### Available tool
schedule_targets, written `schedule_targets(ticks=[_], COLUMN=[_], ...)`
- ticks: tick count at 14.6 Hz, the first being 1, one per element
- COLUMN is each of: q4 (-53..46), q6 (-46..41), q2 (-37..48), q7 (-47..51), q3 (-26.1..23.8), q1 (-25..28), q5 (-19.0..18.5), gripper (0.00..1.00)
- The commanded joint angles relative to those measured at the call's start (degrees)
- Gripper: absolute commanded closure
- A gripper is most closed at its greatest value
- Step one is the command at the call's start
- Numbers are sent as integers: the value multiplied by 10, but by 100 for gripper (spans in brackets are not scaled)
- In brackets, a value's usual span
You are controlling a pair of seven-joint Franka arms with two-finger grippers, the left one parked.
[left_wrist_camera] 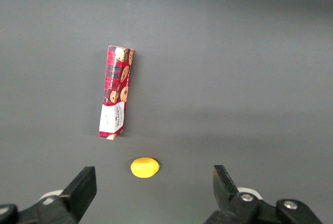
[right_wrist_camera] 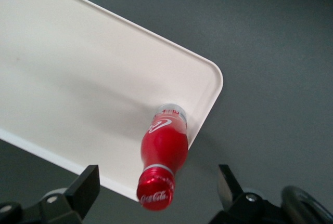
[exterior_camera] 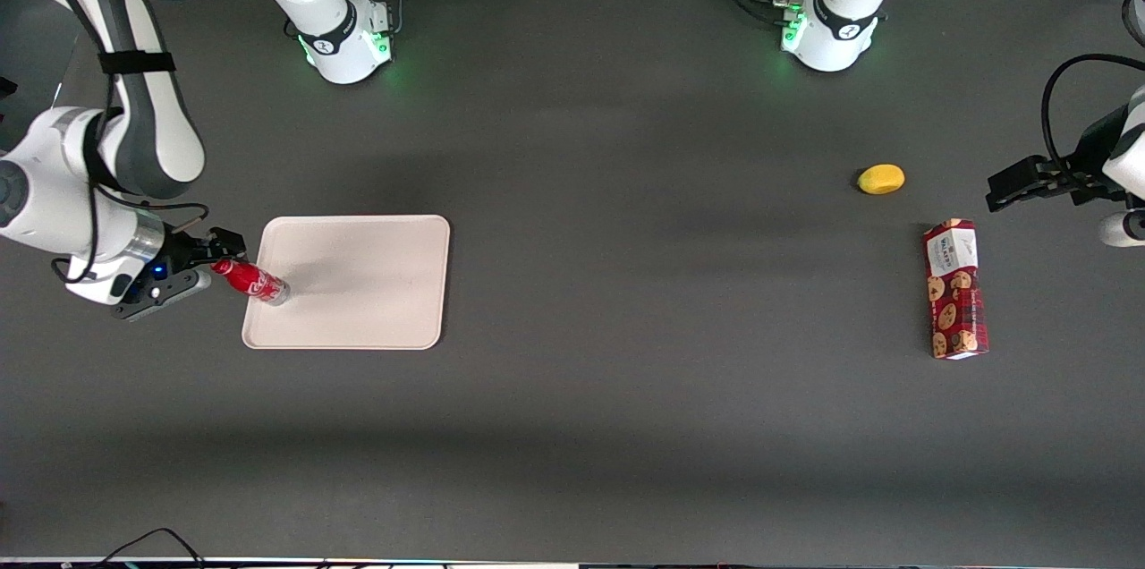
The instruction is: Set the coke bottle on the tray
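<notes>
The coke bottle (exterior_camera: 253,281) (right_wrist_camera: 164,146), slim and red with a red cap, has its silvery base on the beige tray (exterior_camera: 367,283) (right_wrist_camera: 73,89), just inside the rim near the corner closest to the working arm. Whether it stands fully upright I cannot tell. My right gripper (exterior_camera: 213,263) (right_wrist_camera: 156,187) is open around the cap at the tray's edge. Both fingers (right_wrist_camera: 87,185) stand well apart from the bottle, with a gap on each side.
A red cookie-print carton (exterior_camera: 955,290) (left_wrist_camera: 115,92) and a small yellow fruit (exterior_camera: 881,179) (left_wrist_camera: 144,167) lie toward the parked arm's end of the table, well away from the tray.
</notes>
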State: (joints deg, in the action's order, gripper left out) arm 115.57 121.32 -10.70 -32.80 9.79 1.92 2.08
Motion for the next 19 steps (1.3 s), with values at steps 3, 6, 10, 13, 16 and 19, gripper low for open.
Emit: schedule_targets(ticks=[3, 6, 10, 13, 16, 19], q4=[-115, -240, -288, -223, -138, -158], q6=[-148, -256, -356, -336, -269, -269], q2=[23, 30, 73, 123, 173, 160], q7=[182, 197, 211, 302, 304, 302], q3=[-45, -47, -48, -52, -53, -54], q1=[12, 12, 12, 12, 4, -28], q5=[6, 3, 7, 2, -12, -12], gripper=[0, 0, 0, 0, 0, 0])
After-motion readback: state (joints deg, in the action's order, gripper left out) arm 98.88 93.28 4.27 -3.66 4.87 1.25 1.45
